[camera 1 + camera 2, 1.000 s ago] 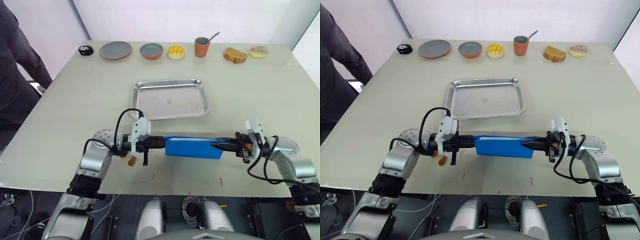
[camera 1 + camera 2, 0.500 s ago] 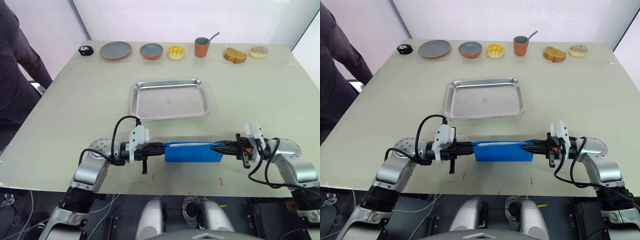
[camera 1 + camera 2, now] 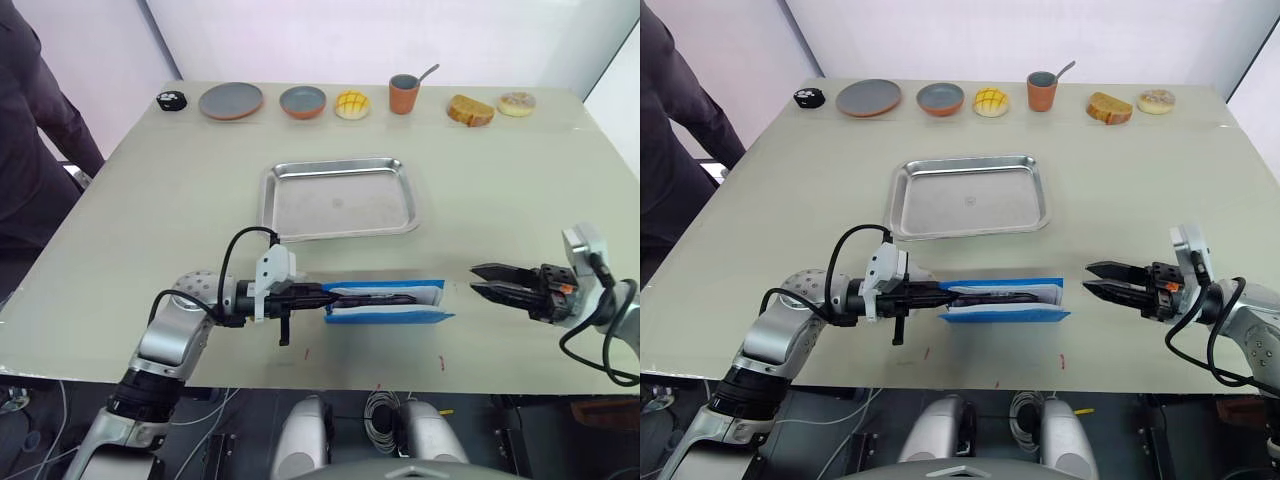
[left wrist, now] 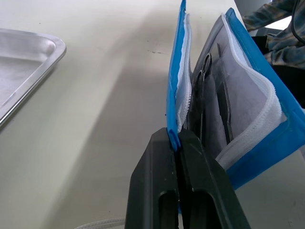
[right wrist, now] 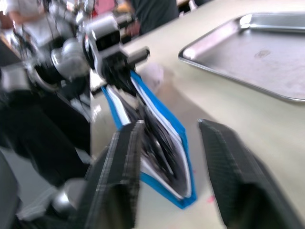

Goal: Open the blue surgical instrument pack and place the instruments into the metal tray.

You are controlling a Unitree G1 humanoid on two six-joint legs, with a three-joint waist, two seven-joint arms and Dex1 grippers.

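The pack (image 3: 388, 302) is held upright just in front of the tray (image 3: 340, 198), the left gripper (image 3: 322, 297) sitting at its left end and the right gripper (image 3: 478, 281) hanging off to its right, apart.

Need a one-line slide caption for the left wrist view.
Left gripper pinching one flap of the opened pack, instruments visible inside, tray alongside.

center: bare table (image 3: 500, 220) between metal tray (image 3: 340, 197) and blue surgical instrument pack (image 3: 385, 302), passable | right: gap pack–right gripper (image 3: 474, 280) open | top: dishes (image 3: 231, 100) line the edge
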